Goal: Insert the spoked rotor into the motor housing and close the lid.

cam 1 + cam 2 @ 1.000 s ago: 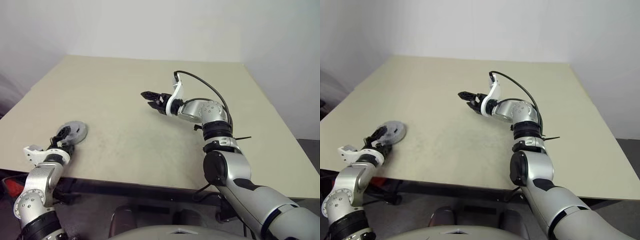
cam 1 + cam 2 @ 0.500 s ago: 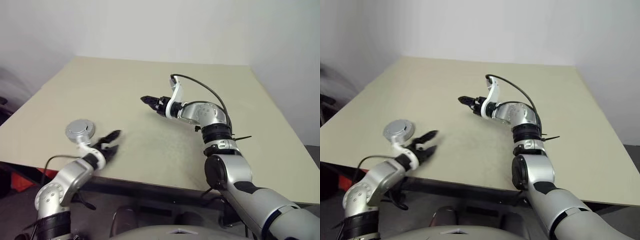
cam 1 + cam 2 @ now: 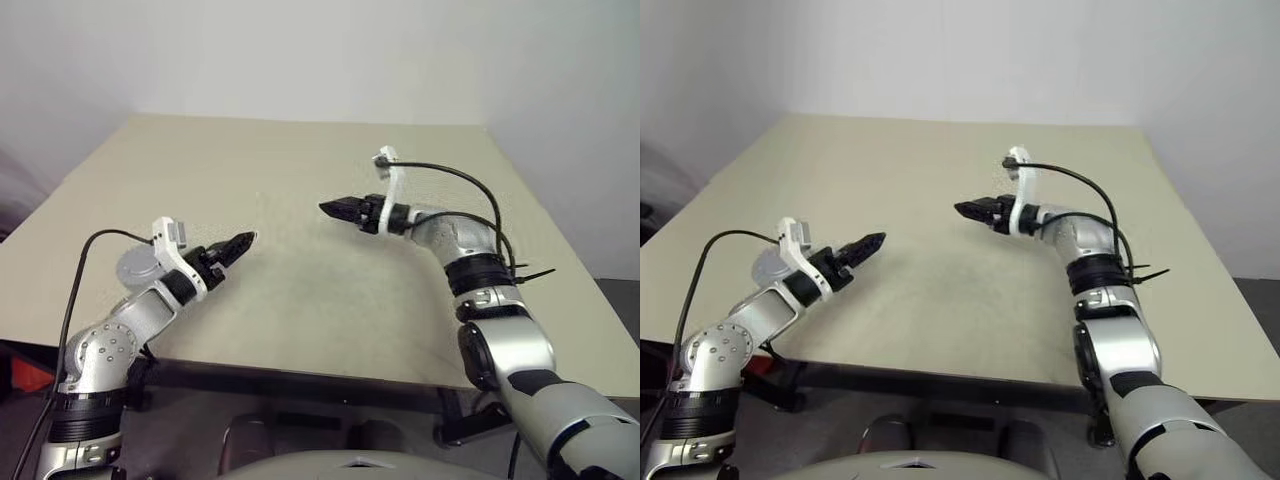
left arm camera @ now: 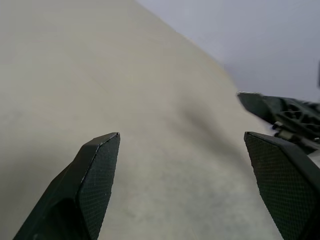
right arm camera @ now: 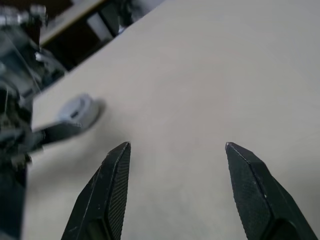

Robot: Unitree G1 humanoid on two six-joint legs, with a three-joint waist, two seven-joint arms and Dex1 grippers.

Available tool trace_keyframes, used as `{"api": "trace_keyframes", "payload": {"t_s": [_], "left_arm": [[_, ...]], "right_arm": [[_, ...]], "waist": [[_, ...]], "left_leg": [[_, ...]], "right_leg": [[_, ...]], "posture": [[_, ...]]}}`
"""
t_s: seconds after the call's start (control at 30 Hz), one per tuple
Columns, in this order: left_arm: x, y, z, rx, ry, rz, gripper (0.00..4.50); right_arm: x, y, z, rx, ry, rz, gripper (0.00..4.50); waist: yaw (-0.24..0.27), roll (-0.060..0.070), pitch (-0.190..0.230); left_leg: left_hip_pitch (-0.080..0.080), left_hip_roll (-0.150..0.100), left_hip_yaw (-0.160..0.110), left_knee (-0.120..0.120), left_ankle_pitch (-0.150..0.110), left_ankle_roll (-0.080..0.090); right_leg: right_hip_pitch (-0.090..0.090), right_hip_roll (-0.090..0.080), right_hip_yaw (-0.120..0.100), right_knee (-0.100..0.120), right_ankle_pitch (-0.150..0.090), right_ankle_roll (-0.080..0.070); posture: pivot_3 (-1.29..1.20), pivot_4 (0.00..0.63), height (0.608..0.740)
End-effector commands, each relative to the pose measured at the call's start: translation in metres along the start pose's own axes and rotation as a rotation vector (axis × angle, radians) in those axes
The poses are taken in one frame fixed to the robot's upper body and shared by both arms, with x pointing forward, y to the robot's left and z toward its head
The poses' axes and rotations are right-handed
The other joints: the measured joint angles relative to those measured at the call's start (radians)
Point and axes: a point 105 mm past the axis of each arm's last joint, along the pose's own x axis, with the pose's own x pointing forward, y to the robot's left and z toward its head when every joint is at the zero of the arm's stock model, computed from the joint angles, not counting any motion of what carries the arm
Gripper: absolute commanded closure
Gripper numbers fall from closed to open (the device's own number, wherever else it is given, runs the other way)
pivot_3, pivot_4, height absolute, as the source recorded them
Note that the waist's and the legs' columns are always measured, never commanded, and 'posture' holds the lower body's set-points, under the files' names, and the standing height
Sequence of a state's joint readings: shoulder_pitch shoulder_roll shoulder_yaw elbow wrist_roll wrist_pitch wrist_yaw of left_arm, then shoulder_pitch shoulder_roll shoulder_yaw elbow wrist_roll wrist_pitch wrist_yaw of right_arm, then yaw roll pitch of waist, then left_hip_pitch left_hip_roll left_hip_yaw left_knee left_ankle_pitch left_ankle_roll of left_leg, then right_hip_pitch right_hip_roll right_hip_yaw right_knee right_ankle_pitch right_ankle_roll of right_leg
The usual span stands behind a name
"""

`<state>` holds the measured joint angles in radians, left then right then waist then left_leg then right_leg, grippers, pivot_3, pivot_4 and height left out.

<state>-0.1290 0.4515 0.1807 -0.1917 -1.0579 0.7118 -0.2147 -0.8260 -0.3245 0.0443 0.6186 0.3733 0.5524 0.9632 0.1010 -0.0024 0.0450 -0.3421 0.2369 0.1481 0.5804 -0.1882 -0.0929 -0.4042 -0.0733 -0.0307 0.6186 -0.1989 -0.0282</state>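
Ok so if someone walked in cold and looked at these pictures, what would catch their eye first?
Probably the two arms raised over the bare beige table, the left gripper and right gripper pointing toward each other, both open and holding nothing. Next, the one part in sight: a round grey disc lying near the table's left front edge, just behind the left arm.
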Motion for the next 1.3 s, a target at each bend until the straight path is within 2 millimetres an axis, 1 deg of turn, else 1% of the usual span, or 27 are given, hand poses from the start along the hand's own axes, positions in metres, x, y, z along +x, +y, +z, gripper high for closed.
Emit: {"api": "trace_keyframes", "payload": {"t_s": [0.03,0.17,0.23,0.4,0.53,0.77,0.87,1.3], "left_arm": [[0.005,-0.011,0.014,0.157,-0.061,-0.034,0.29],[0.01,-0.019,0.009,0.197,-0.051,-0.079,0.29],[0.012,-0.021,0.009,0.19,-0.055,-0.095,0.29],[0.016,-0.022,0.01,0.209,-0.047,-0.104,0.29],[0.016,-0.025,0.012,0.23,-0.058,-0.119,0.29],[0.014,-0.026,0.01,0.26,-0.032,-0.14,0.29],[0.013,-0.023,0.005,0.276,-0.003,-0.138,0.29],[0.014,-0.02,0.004,0.275,0.006,-0.137,0.29]], "right_arm": [[-0.01,0.016,0.005,-0.2,0.0,0.142,1.11],[-0.025,0.021,-0.015,-0.29,0.087,0.232,1.11],[-0.027,0.021,-0.018,-0.287,0.099,0.247,1.11],[-0.03,0.018,-0.028,-0.284,0.133,0.246,1.11],[-0.033,0.013,-0.032,-0.292,0.141,0.22,1.11],[-0.036,0.002,-0.027,-0.3,0.116,0.148,1.11],[-0.036,-0.004,-0.021,-0.301,0.088,0.109,1.11],[-0.034,-0.001,-0.014,-0.292,0.072,0.118,1.11]], "waist": [[-0.001,0.0,0.0],[-0.005,0.0,0.0],[-0.007,0.0,0.0],[-0.007,0.0,0.0],[-0.007,0.0,0.0],[-0.008,0.0,0.0],[-0.008,0.0,0.0],[-0.008,0.001,0.001]], "left_leg": [[0.0,0.0,0.0,0.001,0.0,0.0],[-0.001,0.0,0.0,0.003,-0.001,0.002],[0.0,0.0,0.0,0.003,-0.003,0.006],[0.0,0.001,0.0,0.006,-0.004,0.007],[-0.002,0.001,0.0,0.013,-0.006,0.012],[-0.003,0.001,0.0,0.017,-0.008,0.015],[-0.003,0.001,0.0,0.017,-0.008,0.015],[-0.003,0.001,0.0,0.017,-0.009,0.015]], "right_leg": [[0.0,0.0,0.0,0.0,0.0,-0.001],[0.0,0.0,0.0,0.001,0.001,-0.002],[0.0,0.0,0.0,0.002,0.001,-0.003],[0.0,0.0,0.0,0.004,0.002,-0.004],[0.0,0.0,0.0,0.005,0.002,-0.004],[0.0,-0.001,0.0,0.005,0.002,-0.004],[0.0,-0.001,0.0,0.005,0.002,-0.004],[0.0,-0.001,0.0,0.005,0.002,-0.004]], "posture": [[0.0,0.0,0.74],[0.0,0.0,0.74],[0.0,0.0,0.74],[0.0,0.0,0.74],[0.0,0.0,0.74],[0.0,0.0,0.74],[0.0,0.0,0.74],[0.0,0.0,0.74]]}}
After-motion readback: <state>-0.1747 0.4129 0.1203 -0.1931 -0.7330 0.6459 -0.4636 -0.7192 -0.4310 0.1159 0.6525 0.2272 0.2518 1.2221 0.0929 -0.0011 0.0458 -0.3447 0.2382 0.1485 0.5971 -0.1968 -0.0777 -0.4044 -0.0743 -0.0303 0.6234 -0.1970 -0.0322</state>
